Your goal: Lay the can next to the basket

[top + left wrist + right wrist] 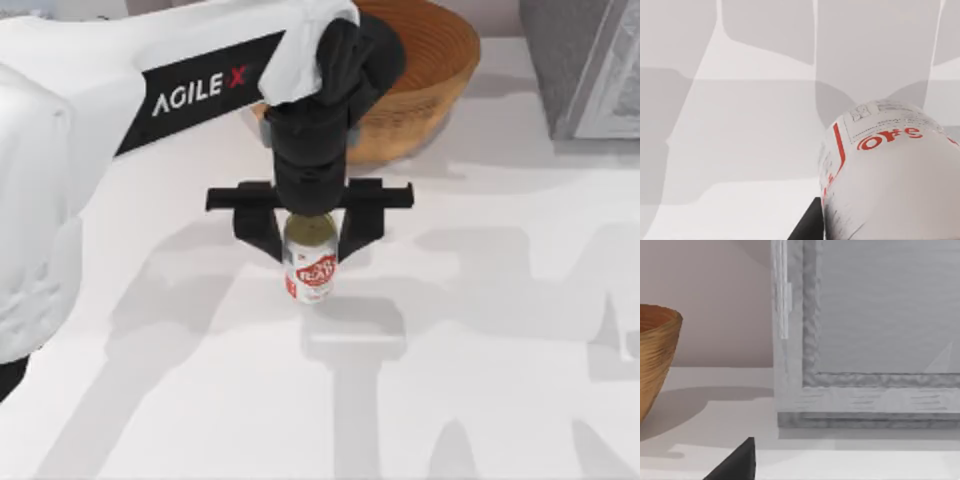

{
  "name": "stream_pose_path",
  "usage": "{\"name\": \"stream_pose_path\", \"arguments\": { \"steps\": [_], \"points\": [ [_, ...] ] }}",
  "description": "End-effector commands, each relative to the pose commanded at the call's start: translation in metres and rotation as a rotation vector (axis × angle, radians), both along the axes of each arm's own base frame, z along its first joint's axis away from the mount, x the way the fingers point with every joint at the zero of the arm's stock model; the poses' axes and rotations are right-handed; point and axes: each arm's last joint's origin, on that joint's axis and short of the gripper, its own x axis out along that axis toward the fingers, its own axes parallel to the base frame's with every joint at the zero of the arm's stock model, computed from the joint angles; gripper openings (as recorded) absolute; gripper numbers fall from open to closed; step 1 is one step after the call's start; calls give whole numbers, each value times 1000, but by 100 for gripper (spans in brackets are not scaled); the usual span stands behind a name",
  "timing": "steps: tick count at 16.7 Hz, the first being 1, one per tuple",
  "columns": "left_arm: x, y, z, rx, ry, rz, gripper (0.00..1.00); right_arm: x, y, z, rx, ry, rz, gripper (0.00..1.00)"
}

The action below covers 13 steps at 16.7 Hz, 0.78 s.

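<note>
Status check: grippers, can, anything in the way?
Left gripper shut on can, mid-table, in front of basket. Right gripper off to the side. Grey frame at far right, not in the path.

Bright, even light falls on the white worktop [520, 330], which carries broad, soft-edged grey shadows. The basket [655, 360] throws a faint shadow beside it. No glare; the can [890, 180] looms slightly soft up close.

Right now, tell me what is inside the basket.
The basket shows bare ribbed wicker rings inside, nothing on them. The left arm covers its left part, so that stretch is hidden.
</note>
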Motion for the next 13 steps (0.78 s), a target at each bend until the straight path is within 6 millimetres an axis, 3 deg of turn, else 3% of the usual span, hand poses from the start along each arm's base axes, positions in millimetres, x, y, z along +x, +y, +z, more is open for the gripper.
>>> {"name": "stream_pose_path", "arguments": {
  "steps": [10,13],
  "points": [
    [0,0,-8,0,0,0,0,0,0,0,0,0,0,100],
    [0,0,-8,0,0,0,23,0,0,0,0,0,0,100]
  ]
}}
